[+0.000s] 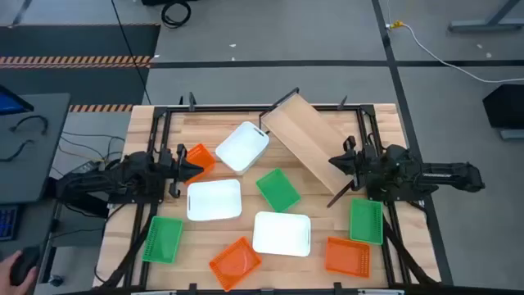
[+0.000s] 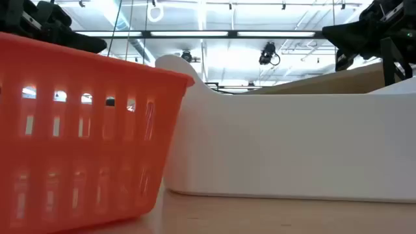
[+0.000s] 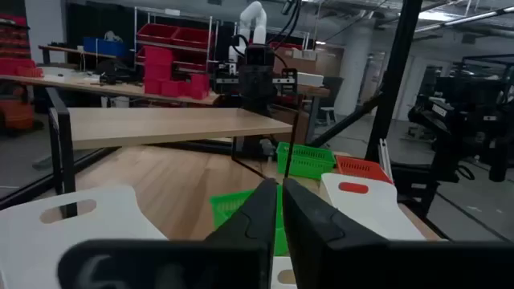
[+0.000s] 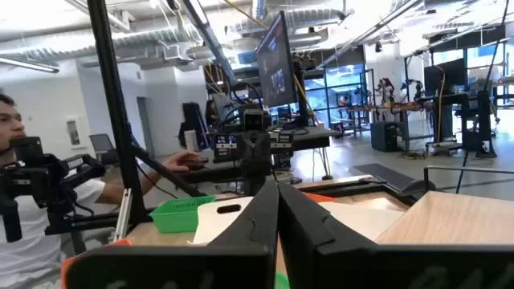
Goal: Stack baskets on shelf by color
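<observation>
Wooden planks make up the surface [image 1: 172, 123], framed by black rails and littered with baskets. Seen from above, nearest the front edge lie an orange basket [image 1: 235, 262] at 6 o'clock and another orange basket [image 1: 346, 255] at 5 o'clock, with a white basket [image 1: 282, 233] between and just behind them. A green basket [image 1: 164, 238] sits at 7 o'clock and a second green basket [image 1: 366, 221] at 4 o'clock. Around the centre, a white basket [image 1: 214, 200] lies beside a tilted green basket [image 1: 277, 189]. Farther back, a third white basket [image 1: 242, 147] rests at 11 o'clock, touching the near corner of the shelf [image 1: 307, 141], a slanted plywood board running from 12 toward 3 o'clock with nothing on it. A third orange basket [image 1: 199, 159] lies at 9 o'clock.

Left pincer [image 1: 185, 166] hovers at 9 o'clock beside that orange basket, fingers pressed together and holding nothing. Right pincer [image 1: 334, 163] hovers at 3 o'clock by the shelf's lower end, likewise closed and empty.

A person [image 4: 20, 201] sits beyond the surface's left side.
</observation>
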`<state>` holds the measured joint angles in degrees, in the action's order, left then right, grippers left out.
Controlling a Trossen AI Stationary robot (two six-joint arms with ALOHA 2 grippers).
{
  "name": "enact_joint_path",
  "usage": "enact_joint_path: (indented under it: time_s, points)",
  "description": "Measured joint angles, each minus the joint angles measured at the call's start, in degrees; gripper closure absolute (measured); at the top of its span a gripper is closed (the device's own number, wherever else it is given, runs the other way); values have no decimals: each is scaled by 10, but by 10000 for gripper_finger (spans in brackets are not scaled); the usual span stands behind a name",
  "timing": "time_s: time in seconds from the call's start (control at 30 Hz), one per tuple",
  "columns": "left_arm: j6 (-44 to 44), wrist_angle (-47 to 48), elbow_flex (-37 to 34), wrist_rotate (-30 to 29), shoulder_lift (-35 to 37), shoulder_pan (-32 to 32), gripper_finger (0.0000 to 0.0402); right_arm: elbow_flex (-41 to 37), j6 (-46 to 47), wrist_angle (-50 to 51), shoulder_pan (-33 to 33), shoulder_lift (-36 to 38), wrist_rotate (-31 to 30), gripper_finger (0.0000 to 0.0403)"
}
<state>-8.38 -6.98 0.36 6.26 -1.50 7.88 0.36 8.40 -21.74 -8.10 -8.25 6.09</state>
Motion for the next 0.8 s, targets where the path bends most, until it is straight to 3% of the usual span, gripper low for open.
enact_joint_path:
  time_s: [0.8]
  points:
    - [0,0,0,0,0,0,374,0,0,0,0,0,0,388]
